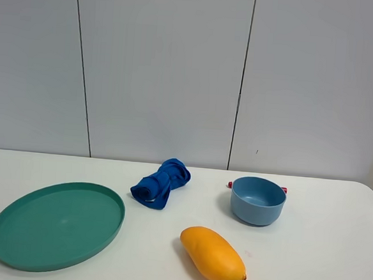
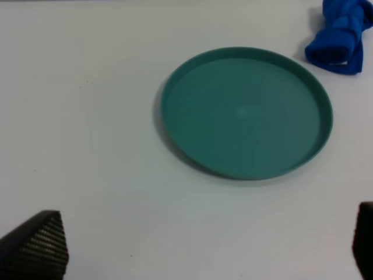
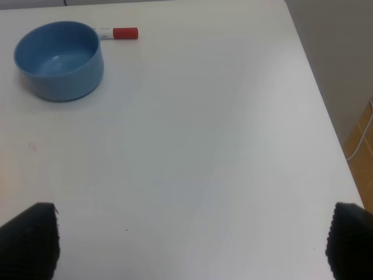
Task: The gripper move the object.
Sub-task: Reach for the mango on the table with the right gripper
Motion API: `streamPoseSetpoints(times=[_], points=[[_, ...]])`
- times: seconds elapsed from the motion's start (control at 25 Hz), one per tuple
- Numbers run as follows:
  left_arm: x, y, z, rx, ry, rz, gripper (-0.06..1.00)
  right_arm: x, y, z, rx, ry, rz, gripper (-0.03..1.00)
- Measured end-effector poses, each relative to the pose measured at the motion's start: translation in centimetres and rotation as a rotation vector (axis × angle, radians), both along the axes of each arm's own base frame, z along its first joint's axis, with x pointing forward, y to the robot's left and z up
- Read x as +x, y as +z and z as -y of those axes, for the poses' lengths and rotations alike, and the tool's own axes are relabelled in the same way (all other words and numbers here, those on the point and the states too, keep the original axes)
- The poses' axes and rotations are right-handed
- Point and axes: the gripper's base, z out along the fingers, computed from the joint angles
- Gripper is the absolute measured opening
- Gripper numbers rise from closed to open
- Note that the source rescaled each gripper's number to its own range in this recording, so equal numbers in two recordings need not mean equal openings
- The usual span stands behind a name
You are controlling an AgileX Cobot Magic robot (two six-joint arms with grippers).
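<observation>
White desk (image 1: 332, 253) holds, left to right, a green plate (image 1: 59, 227), blue cloth (image 1: 161, 183), mango (image 1: 212, 255) at the front and blue bowl (image 1: 258, 201), all untouched, while the left pincer (image 2: 198, 248) and right pincer (image 3: 189, 242) hang empty with jaws apart, so a reach, likely for the mango, comes next.

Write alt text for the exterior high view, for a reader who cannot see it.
A white table holds a large green plate at the left, a crumpled blue cloth in the middle, an empty blue bowl at the right with a red-capped marker behind it, and an orange mango in front.
</observation>
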Motion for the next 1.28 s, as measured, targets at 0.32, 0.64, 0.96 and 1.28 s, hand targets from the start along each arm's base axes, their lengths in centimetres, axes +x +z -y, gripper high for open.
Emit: streamPoseSetpoints(times=[0.32,0.64,0.96,1.28], points=[[0.0,0.0,0.0,0.0,0.0,0.0,1.0,0.0,0.0,0.0,0.0,0.0,0.0,0.77],[0.0,0.0,0.0,0.0,0.0,0.0,1.0,0.0,0.0,0.0,0.0,0.0,0.0,0.77],[0.0,0.0,0.0,0.0,0.0,0.0,1.0,0.0,0.0,0.0,0.0,0.0,0.0,0.77],[0.0,0.0,0.0,0.0,0.0,0.0,1.0,0.0,0.0,-0.1,-0.018,0.021,-0.001,0.77]])
